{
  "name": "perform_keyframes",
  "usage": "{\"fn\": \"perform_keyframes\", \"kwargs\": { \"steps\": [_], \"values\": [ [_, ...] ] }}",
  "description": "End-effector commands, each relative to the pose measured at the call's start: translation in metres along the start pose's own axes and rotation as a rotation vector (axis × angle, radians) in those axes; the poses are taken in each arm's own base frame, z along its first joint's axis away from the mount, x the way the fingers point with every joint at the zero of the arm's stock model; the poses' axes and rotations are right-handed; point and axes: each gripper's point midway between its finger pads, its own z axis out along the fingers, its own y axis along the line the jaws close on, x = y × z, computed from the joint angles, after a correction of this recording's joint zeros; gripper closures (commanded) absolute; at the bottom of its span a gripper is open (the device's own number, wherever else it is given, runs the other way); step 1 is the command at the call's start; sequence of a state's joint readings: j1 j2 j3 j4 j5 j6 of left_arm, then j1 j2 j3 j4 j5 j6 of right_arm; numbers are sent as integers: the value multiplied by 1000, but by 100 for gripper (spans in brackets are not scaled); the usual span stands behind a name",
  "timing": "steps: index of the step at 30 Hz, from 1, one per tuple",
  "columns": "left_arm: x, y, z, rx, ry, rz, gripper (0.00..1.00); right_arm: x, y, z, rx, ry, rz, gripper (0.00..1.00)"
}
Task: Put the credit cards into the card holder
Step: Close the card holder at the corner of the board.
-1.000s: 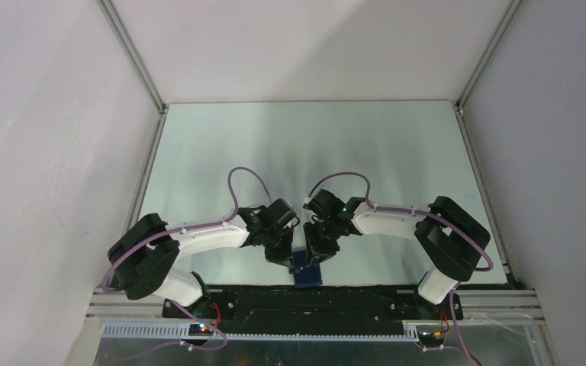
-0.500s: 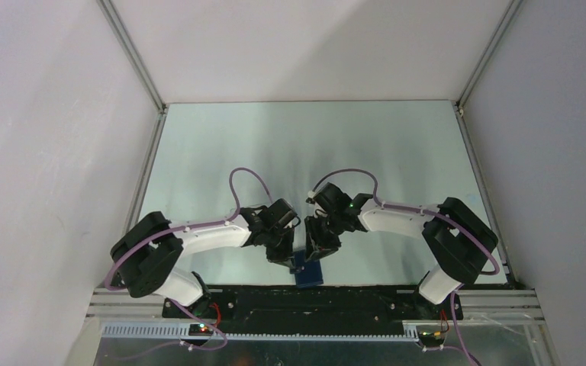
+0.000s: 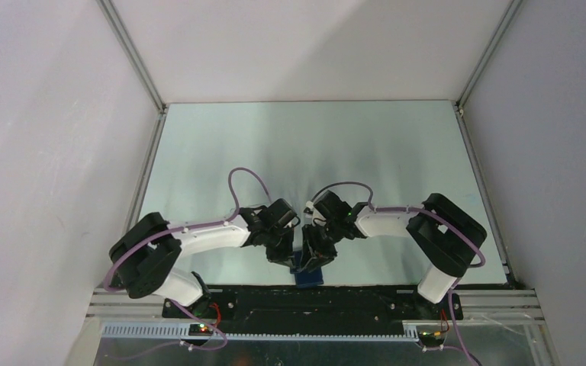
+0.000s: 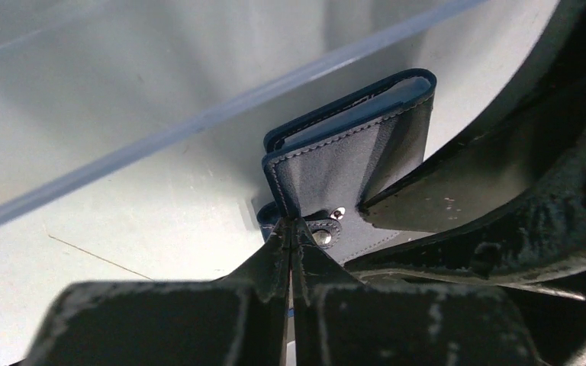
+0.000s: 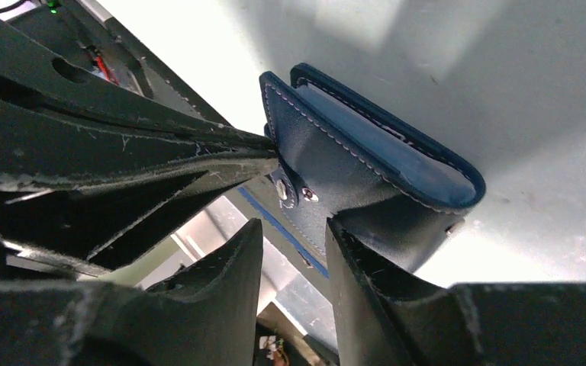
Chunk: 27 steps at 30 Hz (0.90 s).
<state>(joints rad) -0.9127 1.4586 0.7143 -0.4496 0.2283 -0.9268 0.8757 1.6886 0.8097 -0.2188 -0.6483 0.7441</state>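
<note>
The dark navy card holder [image 3: 308, 273] stands partly folded at the table's near edge, between my two grippers. In the left wrist view the card holder [image 4: 351, 145] has its snap studs showing, and my left gripper [image 4: 291, 229] is shut on its near edge by the snap. My left gripper [image 3: 287, 255] sits just left of it in the top view. My right gripper [image 5: 294, 223] is open; its right finger [image 5: 366, 259] touches the card holder's [image 5: 366, 164] outer flap. My right gripper [image 3: 314, 253] is above the holder in the top view. No credit cards are in view.
The black base rail [image 3: 313, 301] runs right in front of the card holder at the table's near edge. Metal frame posts and grey walls close in the table [image 3: 313, 145] on three sides. A pale straight bar [image 4: 198, 114] crosses the left wrist view beyond the holder.
My right gripper has moved a little nearer, closer over the card holder. My left gripper has stayed in place, still shut on the holder.
</note>
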Motion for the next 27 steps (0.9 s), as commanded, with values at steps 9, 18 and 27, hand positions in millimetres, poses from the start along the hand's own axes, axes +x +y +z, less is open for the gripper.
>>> {"fn": "perform_keyframes", "kwargs": {
  "steps": [9,18,27],
  "values": [
    [-4,-8,-10,52,-60,-12,98,-5,-11,23,-32,-1,68,61],
    [-3,-7,-8,47,-56,-9,98,-9,-9,23,-36,-18,71,73],
    [-2,-3,-8,39,-58,-16,99,-16,-6,30,-67,-30,85,74]
  ]
}}
